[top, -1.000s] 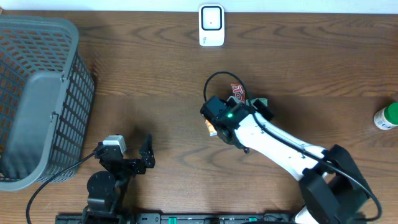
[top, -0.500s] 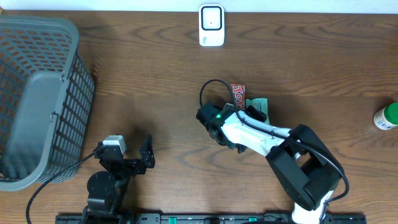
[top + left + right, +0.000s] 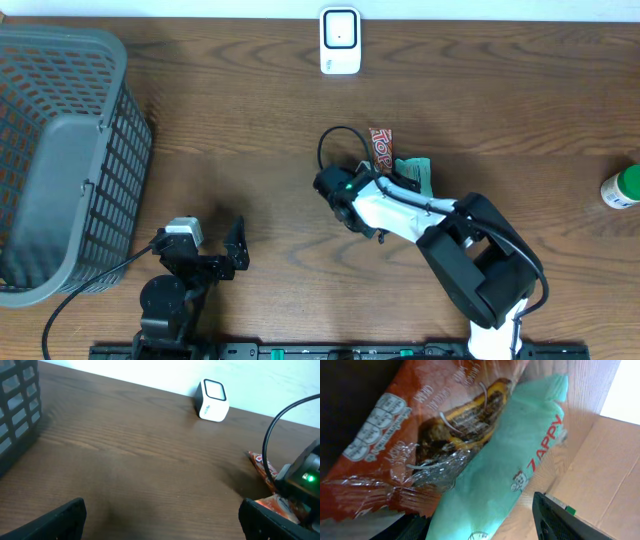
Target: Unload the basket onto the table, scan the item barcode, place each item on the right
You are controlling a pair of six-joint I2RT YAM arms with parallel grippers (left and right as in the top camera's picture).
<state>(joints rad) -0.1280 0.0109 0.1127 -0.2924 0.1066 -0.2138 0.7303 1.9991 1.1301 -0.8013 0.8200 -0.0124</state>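
Snack bar (red-brown wrapper, chocolate bar pictured on it) is lying around the middle of the desk, a bit toward the back edge. A teal Zappy packet touches it on the right. Your right gripper is right down on the pair, and the wrapper fills its wrist view, but I can't tell if the jaws are actually pinching it. Your left gripper hangs spread wide near the front edge, holding nothing. The scanner sits at the back edge, well apart.
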